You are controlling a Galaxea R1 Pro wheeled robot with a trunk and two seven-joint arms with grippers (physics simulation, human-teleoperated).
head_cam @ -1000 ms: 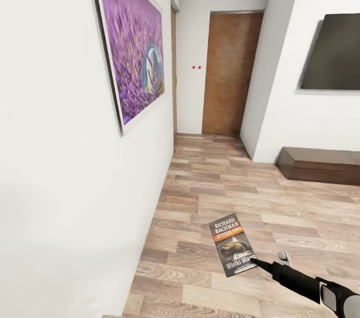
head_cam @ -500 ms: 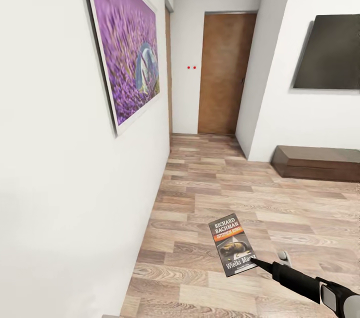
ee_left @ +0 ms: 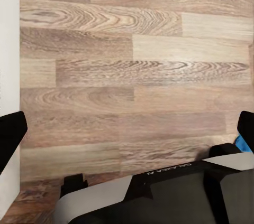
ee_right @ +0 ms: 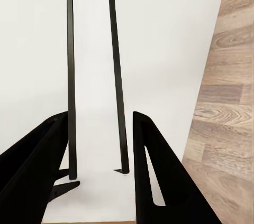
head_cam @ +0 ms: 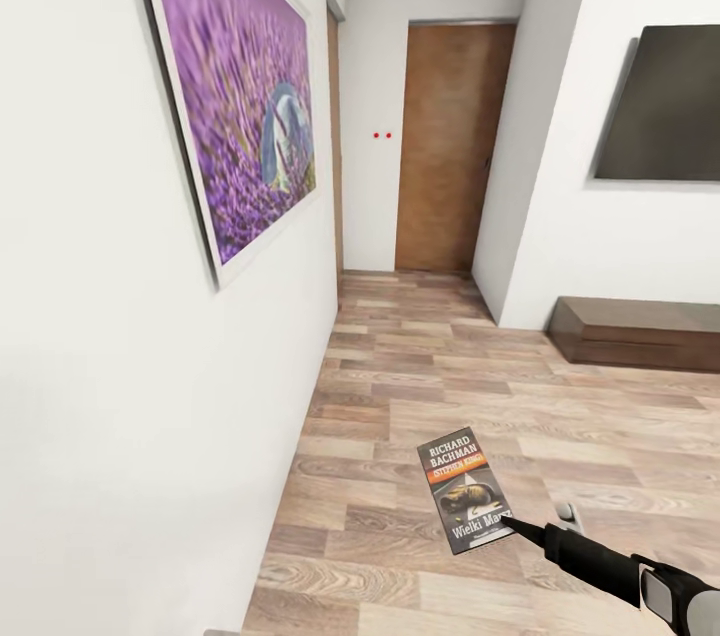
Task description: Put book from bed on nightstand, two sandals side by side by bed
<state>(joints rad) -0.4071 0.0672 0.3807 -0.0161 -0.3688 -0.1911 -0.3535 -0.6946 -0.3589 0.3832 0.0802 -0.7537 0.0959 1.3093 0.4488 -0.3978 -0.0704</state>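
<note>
The right gripper (head_cam: 508,521) pinches the bottom edge of the book (head_cam: 464,490), held flat above the wood-plank floor (head_cam: 420,386) near the white wall (head_cam: 120,416); the head view shows its dark cover, white "Richard Bachman" lettering and orange band. The right wrist view shows the book (ee_right: 95,76) edge-on as a thick block of white pages with dark covers between two black fingers (ee_right: 159,171). The left wrist view shows the left gripper (ee_left: 129,129) spread wide over bare planks.

The book (head_cam: 462,490) has a dark cover with white title lettering, an orange band and a dark picture. The floor (head_cam: 450,386) is pale brown wood plank, the wall (head_cam: 120,416) white, the painting (head_cam: 235,106) purple, the door (head_cam: 450,136) warm brown, and the right tool (head_cam: 515,524) black.
</note>
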